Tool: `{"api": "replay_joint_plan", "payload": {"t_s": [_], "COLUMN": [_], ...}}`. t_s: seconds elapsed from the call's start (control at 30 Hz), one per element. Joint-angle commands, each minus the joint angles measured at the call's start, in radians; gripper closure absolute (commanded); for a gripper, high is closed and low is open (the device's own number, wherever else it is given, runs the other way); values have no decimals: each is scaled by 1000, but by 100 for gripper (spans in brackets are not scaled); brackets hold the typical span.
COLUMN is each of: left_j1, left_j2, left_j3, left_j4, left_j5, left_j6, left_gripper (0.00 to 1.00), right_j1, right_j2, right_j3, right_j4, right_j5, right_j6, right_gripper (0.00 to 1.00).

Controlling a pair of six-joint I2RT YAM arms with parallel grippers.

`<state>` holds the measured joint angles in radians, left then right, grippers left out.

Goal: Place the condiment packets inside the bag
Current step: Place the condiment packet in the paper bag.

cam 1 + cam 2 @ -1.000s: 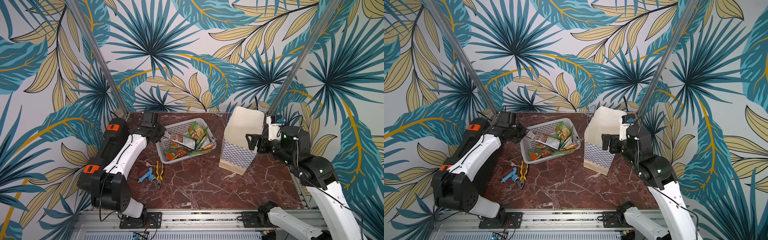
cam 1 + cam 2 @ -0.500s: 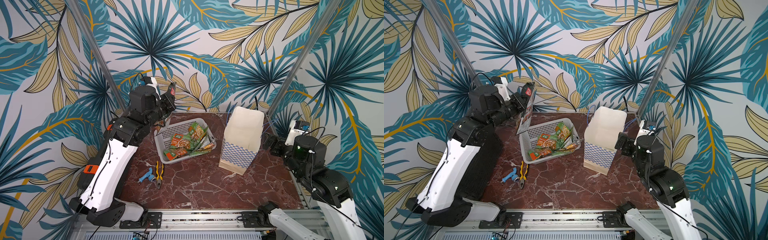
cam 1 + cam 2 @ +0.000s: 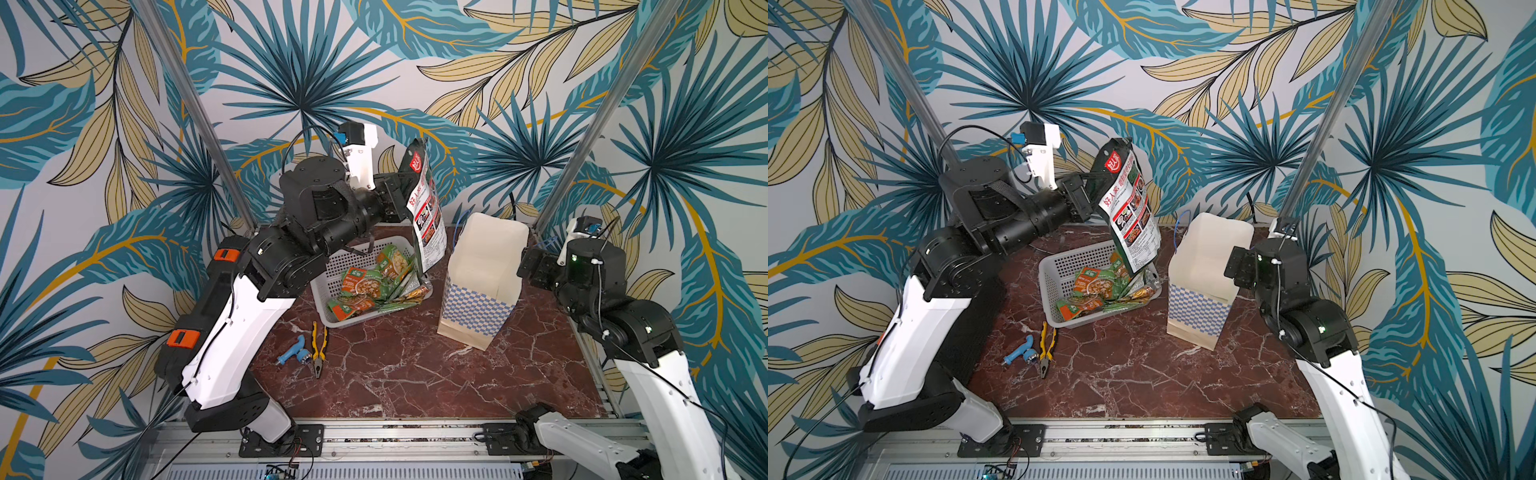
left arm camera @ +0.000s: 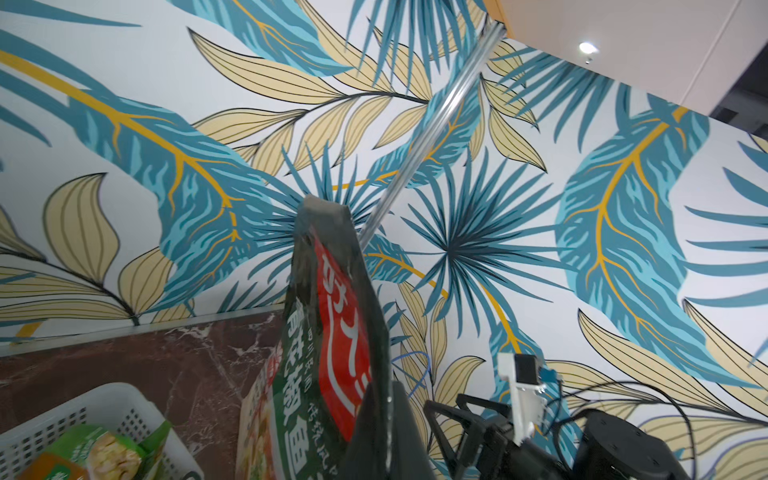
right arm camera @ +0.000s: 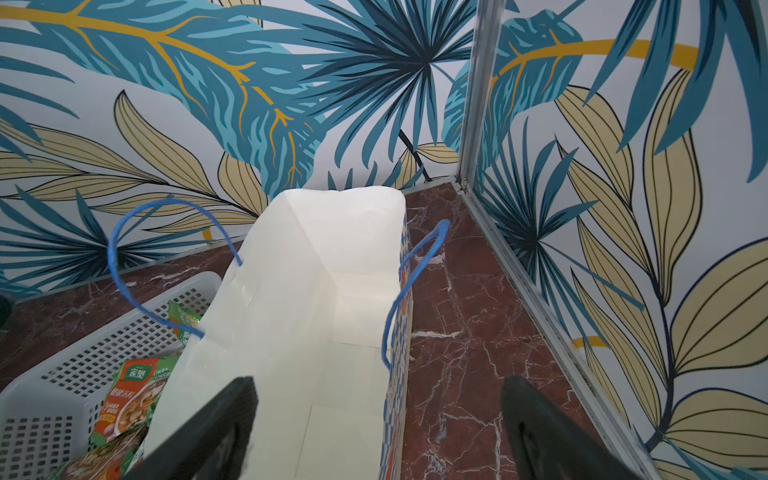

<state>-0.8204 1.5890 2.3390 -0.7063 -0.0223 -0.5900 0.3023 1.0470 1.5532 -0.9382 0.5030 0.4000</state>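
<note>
So far the bag (image 3: 478,299) looks empty. Left tool (image 3: 400,195) grips one packet (image 3: 428,224) mid-frame above the part-full basket (image 3: 332,266); right tool (image 5: 380,395) gapes, empty.

You're in a lab robot cell: aluminium frame posts (image 3: 197,112), printed leaf backdrop (image 3: 299,75), marble-look tabletop (image 3: 415,374), base rail (image 3: 395,436).

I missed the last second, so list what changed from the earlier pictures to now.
The left pincer, shut on a dark condiment packet, rose from the basket and swung toward the bag; the packet now hangs above the basket's bag-side end. The right pincer drew back from the bag's rim, then returned near it, open. Bag, basket, remaining packets, pliers and blue fitting stayed put.
</note>
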Motion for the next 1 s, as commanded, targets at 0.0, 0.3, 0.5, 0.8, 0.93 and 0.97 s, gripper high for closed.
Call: {"api": "replay_joint_plan", "payload": {"t_s": [0.0,0.3,0.5,0.8,0.93,0.97], "left_j1": [-48,-140,-171,-172,-172,-171], "left_j2": [10,97,211,368,419,432], "left_j3": [103,129,214,269,267,267], "left_j4": [114,239,296,418,404,392], "left_j5": [-25,-32,28,138,124,114], "left_j6": [62,86,90,79,113,127], "left_gripper": [100,100,100,100,100,100], "right_j1": [-65,-254,-336,-365,-370,-369], "right_j2": [53,183,147,116,109,107], "right_j3": [47,96,6,-46,-62,-68], "right_j4": [-24,-1,41,67,76,78], "right_j5": [-58,-267,-344,-410,-429,-435], "right_j6": [-9,2,10,10,13,14], "right_gripper": [6,30,61,92,94,94]}}
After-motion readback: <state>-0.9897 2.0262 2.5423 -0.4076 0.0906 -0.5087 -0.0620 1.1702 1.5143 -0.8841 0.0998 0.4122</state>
